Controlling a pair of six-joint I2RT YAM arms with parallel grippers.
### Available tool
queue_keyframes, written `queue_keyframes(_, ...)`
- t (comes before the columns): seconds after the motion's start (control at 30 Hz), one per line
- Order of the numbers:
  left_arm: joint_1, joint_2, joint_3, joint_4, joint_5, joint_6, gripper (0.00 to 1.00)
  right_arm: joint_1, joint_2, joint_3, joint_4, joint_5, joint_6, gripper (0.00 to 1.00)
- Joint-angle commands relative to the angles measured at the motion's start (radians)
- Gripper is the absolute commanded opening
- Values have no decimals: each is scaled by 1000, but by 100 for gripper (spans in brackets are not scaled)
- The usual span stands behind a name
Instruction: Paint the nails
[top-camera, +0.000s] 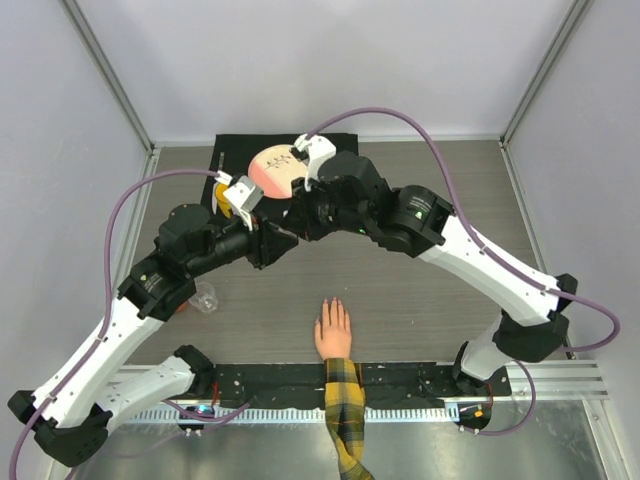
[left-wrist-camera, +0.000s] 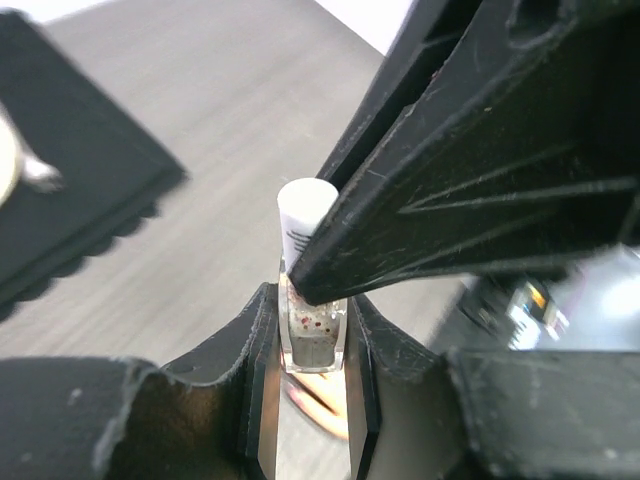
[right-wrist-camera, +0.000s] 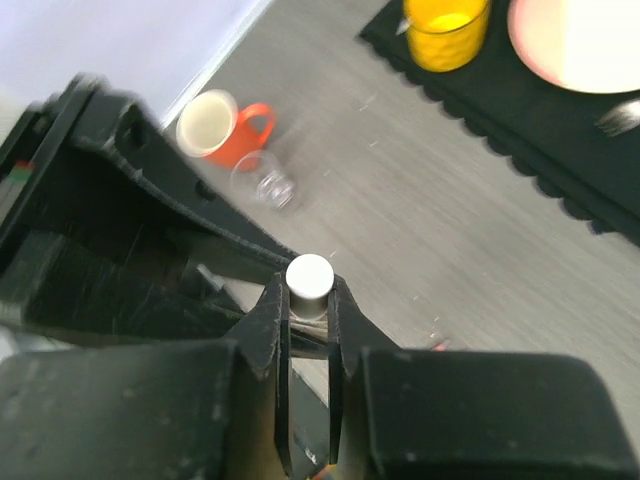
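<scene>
**Both arms on the polish bottle, hand waiting on the table**

Closest to the arm bases, the flesh-coloured hand lies flat, palm down, on the grey wood-look table. Its yellow-and-black plaid sleeve runs back over the near edge. The nails sit at the far tips of the fingers and point away from the bases. They're small in the overhead view, but they look pale pink. Neither arm touches the hand.

A bit beyond the hand and off to its left stands a clear cup, partly tucked under the left arm. The right wrist view shows an orange mug just beside that cup.

Farther out from the hand, and a little left of it, the two arms meet above the table. The left end effector has its fingers pressed in on the glass sides of a small clear bottle, pinching it upright. There are reddish specks inside the glass. The right end effector comes in from the other side, clamped on the bottle's white cap, one finger on each side.

Farthest from the hand, at the back of the table, is a black mat. On it are a pinkish plate, a yellow cup and something silvery beside the plate, probably a fork but too blurry to be sure.
</scene>
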Motion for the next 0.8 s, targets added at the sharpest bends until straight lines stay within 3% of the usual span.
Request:
queue_keyframes(0.0, -13, -57, 46, 68, 351, 56, 0, -24, -167, -228, 176, -313, -147, 1)
queue_keyframes(0.03, -13, -63, 35, 115, 388, 19, 0, -51, -233, -279, 249, -362, -158, 1)
queue_keyframes(0.07, -13, -65, 30, 142, 472, -10, 0, -65, -267, -328, 292, -520, -163, 1)
queue_keyframes(0.13, -11, -46, 23, 189, 545, -70, 0, -86, -332, -446, 413, -635, -143, 1)
queue_keyframes(0.17, -11, -37, 23, 220, 606, -133, 0, -111, -338, -474, 443, -753, -132, 1)
queue_keyframes(0.23, -11, -13, 24, 249, 646, -176, 0, -136, -330, -503, 465, -845, -108, 1)
queue_keyframes(0.37, -11, -14, 35, 229, 634, -161, 0, -154, -335, -503, 463, -884, -109, 1)
queue_keyframes(0.5, -11, -16, 61, 160, 576, -104, 0, -166, -353, -476, 448, -792, -89, 2)
queue_keyframes(0.53, -11, -17, 64, 150, 559, -90, 0, -168, -356, -468, 436, -759, -81, 12)
queue_keyframes(0.57, -11, -19, 67, 137, 539, -77, 0, -166, -360, -451, 425, -726, -56, 35)
queue_keyframes(0.67, -11, -31, 86, 59, 415, 3, 0, -162, -358, -393, 365, -566, -23, 60)
queue_keyframes(0.77, -11, -42, 95, -19, 233, 94, 0, -151, -343, -307, 282, -337, 49, 66)
